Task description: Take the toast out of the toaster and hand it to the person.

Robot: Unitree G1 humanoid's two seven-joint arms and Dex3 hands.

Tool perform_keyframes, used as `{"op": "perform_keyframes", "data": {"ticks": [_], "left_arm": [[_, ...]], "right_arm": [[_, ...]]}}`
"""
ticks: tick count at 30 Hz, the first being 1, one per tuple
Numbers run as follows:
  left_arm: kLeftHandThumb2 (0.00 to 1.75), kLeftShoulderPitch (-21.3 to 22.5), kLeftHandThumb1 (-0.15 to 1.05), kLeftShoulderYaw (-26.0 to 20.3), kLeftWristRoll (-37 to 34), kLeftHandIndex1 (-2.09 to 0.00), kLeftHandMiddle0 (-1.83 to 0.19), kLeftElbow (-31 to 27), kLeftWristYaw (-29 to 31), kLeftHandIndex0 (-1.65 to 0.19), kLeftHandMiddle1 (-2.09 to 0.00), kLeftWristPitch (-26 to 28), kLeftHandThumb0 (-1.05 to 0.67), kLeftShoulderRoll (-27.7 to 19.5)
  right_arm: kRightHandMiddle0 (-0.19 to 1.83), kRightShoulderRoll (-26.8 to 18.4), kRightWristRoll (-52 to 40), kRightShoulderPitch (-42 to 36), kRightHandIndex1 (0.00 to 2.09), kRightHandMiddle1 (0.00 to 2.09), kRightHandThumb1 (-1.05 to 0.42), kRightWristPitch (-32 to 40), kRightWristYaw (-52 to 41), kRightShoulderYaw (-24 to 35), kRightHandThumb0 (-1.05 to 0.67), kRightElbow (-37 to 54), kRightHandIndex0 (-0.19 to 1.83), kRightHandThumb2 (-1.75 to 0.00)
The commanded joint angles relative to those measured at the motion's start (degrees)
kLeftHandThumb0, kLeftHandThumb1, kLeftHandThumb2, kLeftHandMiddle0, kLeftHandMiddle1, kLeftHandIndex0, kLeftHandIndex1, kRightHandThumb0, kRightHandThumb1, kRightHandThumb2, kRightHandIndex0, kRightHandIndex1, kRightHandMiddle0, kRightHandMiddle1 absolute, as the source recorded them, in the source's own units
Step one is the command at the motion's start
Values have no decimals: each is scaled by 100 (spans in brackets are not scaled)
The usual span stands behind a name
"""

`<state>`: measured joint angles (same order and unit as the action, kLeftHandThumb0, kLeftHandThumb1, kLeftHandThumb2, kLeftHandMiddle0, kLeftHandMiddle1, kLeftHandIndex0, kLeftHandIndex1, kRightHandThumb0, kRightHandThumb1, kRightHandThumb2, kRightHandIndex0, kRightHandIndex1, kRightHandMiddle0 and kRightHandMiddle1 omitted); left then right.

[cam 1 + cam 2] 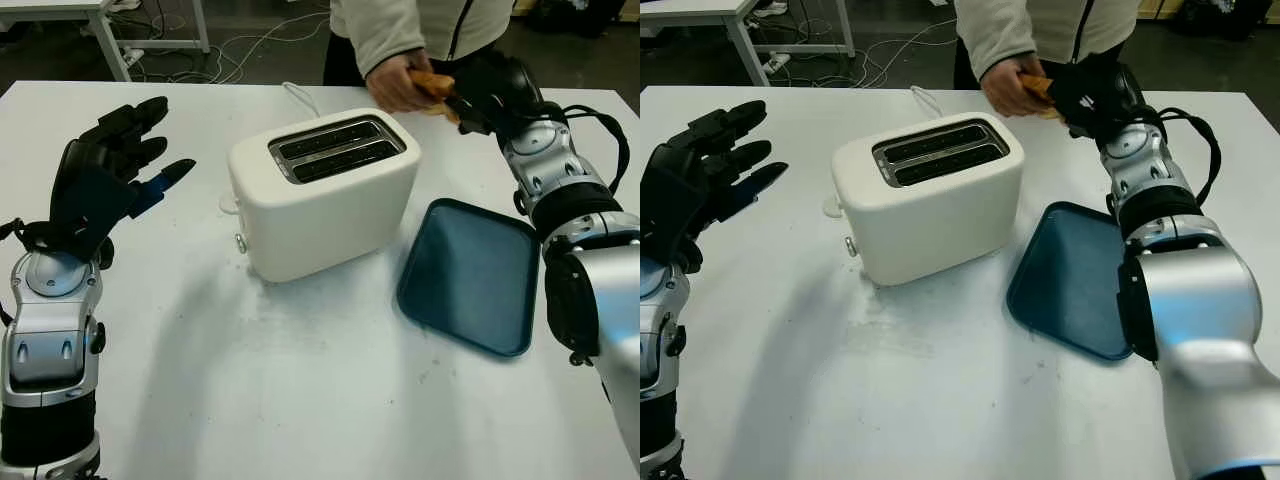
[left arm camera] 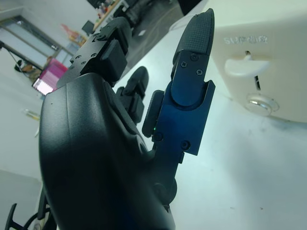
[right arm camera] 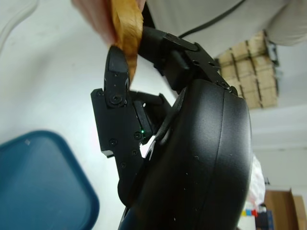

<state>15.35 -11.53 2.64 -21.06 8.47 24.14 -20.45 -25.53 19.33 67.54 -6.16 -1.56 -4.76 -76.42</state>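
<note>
A white two-slot toaster (image 1: 325, 190) stands mid-table; nothing shows in its slots. My right hand (image 1: 478, 95) is raised over the far side of the table, its fingers closed on a golden slice of toast (image 1: 432, 87). A person's hand (image 1: 393, 84) grips the same slice from the other side. In the right wrist view the toast (image 3: 127, 28) sits between my fingers (image 3: 117, 72) and the person's hand. My left hand (image 1: 115, 165) hovers open to the left of the toaster, holding nothing.
A dark blue tray (image 1: 470, 275) lies flat to the right of the toaster, under my right forearm. The toaster's white cord (image 1: 300, 97) runs toward the far edge. The person in a white jacket (image 1: 420, 25) stands behind the table.
</note>
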Motion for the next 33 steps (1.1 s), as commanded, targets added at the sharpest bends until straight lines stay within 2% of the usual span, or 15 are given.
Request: {"op": "perform_keyframes", "data": {"ticks": [1, 5, 9, 14, 20, 23, 29, 33], "left_arm": [[9, -79, 92, -29, -2, 0, -47, -16, -57, -48, -17, -90, -63, 8], [9, -88, 92, -21, -21, 0, -47, -61, -59, -47, -17, -55, -62, 32], [10, -136, 92, -65, -112, 0, -45, -199, -46, -46, -16, 53, -60, 88], [12, -268, 92, -101, -216, 0, -44, -442, -38, -45, -15, 176, -60, 143], [12, -591, 92, -130, -381, 0, -42, -780, -133, -43, -15, 113, -63, 457], [13, -883, 92, -152, -512, 0, -39, -1116, -205, -41, -14, 289, -64, 727], [19, -1564, 92, -27, -506, -1, -38, -1610, -424, -39, -14, 473, -66, 1080], [21, -2019, 92, 229, -469, -1, -40, -1551, -728, -40, -13, -49, -60, 1539]], "right_arm": [[43, -101, 6, -156, 1, 1, -92, -204, -75, -41, -61, 144, 51, -41], [30, -160, -72, -389, 0, 0, -92, -421, -133, -32, -61, 368, 35, -43], [24, -288, -250, -888, 0, 0, -92, -826, -456, 42, -58, 1023, 24, -48], [21, -283, -685, -2452, 0, 0, -92, -1024, -607, 360, -49, 3305, 22, -48], [18, 322, -1566, -4464, 0, 0, -92, -230, -631, 795, -43, 6333, 18, -50], [14, 759, -1728, -5316, 0, 0, -92, 581, -478, 761, -38, 7765, 13, -56], [10, 1507, -2031, -6434, 1, 0, -92, 1009, -387, 662, -44, 9075, 11, -66], [7, 1786, -2200, -6940, 0, 1, -92, 1099, -417, 490, -48, 9602, 6, -76]]}}
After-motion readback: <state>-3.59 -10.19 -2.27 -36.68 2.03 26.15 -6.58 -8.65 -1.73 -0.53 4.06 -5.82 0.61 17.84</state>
